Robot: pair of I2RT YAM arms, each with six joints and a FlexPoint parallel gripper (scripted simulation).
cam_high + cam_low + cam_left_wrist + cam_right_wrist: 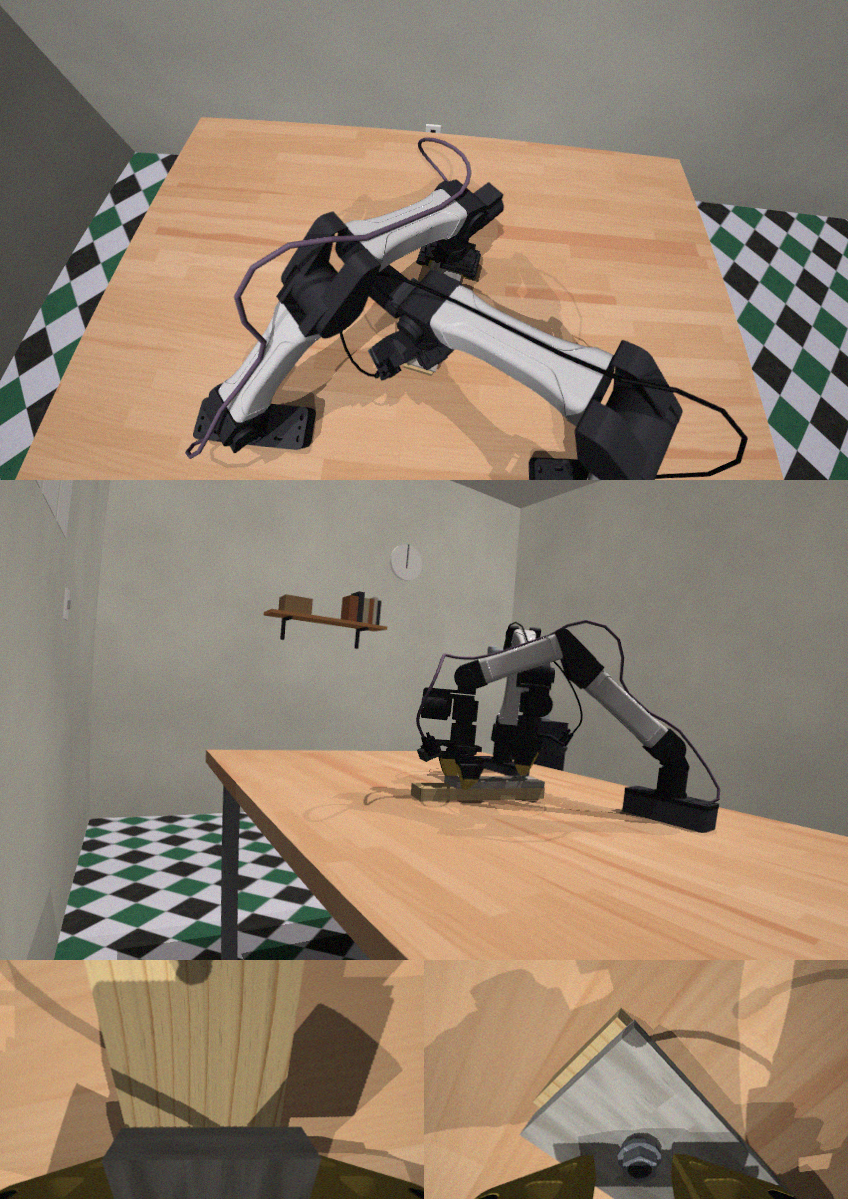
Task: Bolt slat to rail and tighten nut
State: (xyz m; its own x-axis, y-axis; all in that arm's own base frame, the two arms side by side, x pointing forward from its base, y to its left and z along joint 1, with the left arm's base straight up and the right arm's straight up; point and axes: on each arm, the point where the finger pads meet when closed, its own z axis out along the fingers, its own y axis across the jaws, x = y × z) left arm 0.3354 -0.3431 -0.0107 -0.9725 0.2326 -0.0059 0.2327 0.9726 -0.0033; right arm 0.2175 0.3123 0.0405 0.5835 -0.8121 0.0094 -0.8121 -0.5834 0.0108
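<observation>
The pale wooden rail lies flat on the table. The grey slat lies along its top, nearly lined up with it at the end in the right wrist view. The rail runs on past the slat's other end. A hex nut sits around the bolt above the slat; its thread is hardly visible. My left gripper is shut on the slat near that other end. My right gripper is open, a finger on each side of the nut with gaps.
Both arms reach over the middle of the table and hide most of the work in the top view. The left arm and the right arm stand close together there. The left arm's purple cable loops beside it.
</observation>
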